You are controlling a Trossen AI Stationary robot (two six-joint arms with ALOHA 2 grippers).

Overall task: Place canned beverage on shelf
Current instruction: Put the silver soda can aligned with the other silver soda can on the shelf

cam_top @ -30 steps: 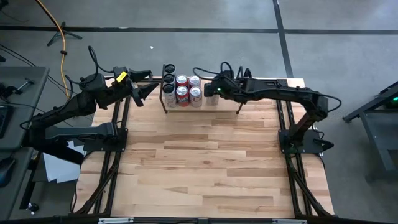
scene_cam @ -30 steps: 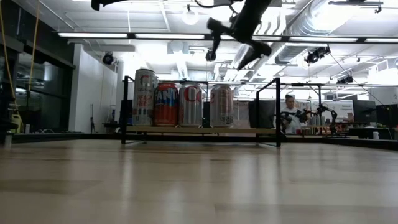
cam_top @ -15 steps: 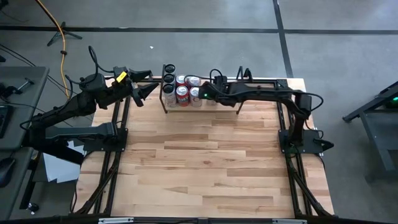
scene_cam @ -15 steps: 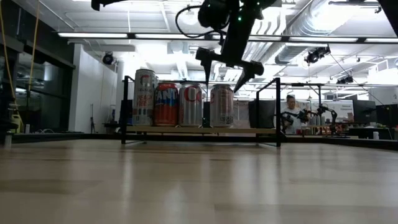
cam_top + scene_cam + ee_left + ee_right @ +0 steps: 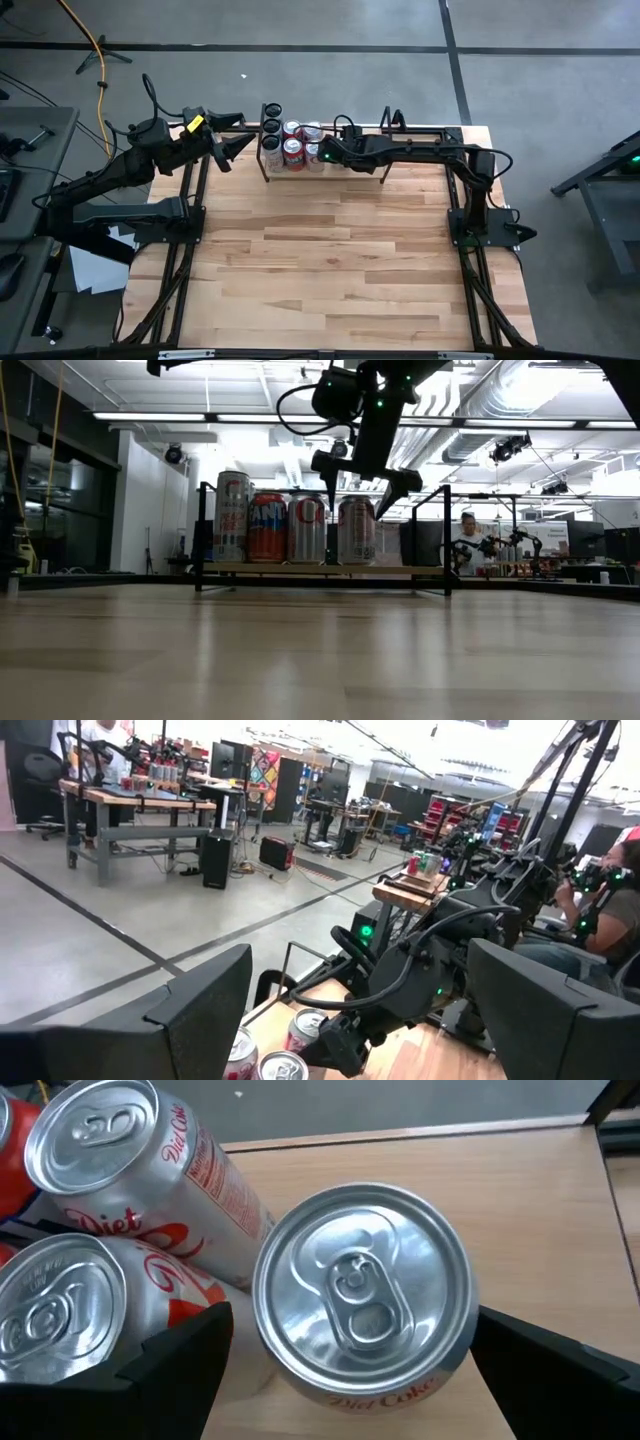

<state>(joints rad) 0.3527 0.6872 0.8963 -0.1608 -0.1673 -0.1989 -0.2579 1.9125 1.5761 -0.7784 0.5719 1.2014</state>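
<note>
Wooden planks make up the big table (image 5: 330,260), and a grey floor lies all around it. At the far edge of the table stands the shelf (image 5: 320,569), a low rack with thin black rods. It holds a group of cans standing up in rows. From the low view, four show in front: a tall silver can (image 5: 232,516), an orange can (image 5: 267,527), a Coke can (image 5: 306,528) and a Diet Coke can (image 5: 356,530).

The right gripper (image 5: 358,485) hangs just above that Diet Coke can (image 5: 363,1297). Its jaws are spread wide, one finger on each side of the can's top, and they are not touching it. In the right wrist view the can's shiny lid sits right between the two dark fingers (image 5: 175,1360), with two more Diet Coke cans (image 5: 130,1150) just beside it, past one finger.

The left gripper (image 5: 228,147) waits off to the side of the shelf, near the table's far left corner. Its jaws are spread too, with nothing between them.

A person (image 5: 466,540) sits far back in the room.
</note>
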